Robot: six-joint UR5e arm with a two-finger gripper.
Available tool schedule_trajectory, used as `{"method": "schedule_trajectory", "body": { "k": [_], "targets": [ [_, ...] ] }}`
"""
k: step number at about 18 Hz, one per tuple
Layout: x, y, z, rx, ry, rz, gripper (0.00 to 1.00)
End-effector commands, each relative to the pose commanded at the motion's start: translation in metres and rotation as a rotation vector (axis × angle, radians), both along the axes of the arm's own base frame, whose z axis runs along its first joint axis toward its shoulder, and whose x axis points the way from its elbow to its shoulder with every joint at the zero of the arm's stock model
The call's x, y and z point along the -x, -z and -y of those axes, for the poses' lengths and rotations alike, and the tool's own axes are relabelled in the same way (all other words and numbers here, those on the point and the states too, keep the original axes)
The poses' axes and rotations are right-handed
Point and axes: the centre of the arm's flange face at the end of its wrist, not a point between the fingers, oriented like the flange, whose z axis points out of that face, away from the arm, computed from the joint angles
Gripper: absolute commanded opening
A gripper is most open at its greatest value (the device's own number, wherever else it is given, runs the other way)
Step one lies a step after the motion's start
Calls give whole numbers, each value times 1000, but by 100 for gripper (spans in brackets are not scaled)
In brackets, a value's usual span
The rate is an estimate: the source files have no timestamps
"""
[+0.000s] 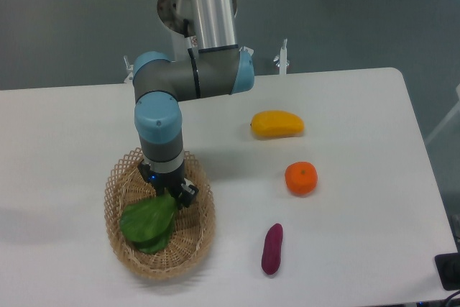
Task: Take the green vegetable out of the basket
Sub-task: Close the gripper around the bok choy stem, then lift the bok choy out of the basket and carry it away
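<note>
The green vegetable (147, 222) lies in the oval tan wicker basket (201, 229) at the front left of the white table, leaves to the lower left and pale stem end toward the upper right. My gripper (169, 186) points straight down into the basket, low over the stem end. Its two black fingers stand apart, one on each side of the stem, so it looks open. The wrist hides the fingertips and any contact with the stem.
A yellow mango (277, 124) lies at the middle back, an orange (300, 177) is in front of it, and a small purple sweet potato (272, 249) lies near the front edge, right of the basket. The arm's base stands behind the table.
</note>
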Motion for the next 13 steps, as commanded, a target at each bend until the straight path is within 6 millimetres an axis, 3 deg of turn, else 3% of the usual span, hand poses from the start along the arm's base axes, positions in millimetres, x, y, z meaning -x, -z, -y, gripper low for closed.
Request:
{"method": "schedule_trajectory", "body": {
  "k": [5, 11, 13],
  "targets": [
    [0, -6, 0, -8, -2, -5, 36],
    [4, -17, -3, -27, 5, -15, 33],
    [6, -30, -5, -46, 5, -25, 33]
  ]
}}
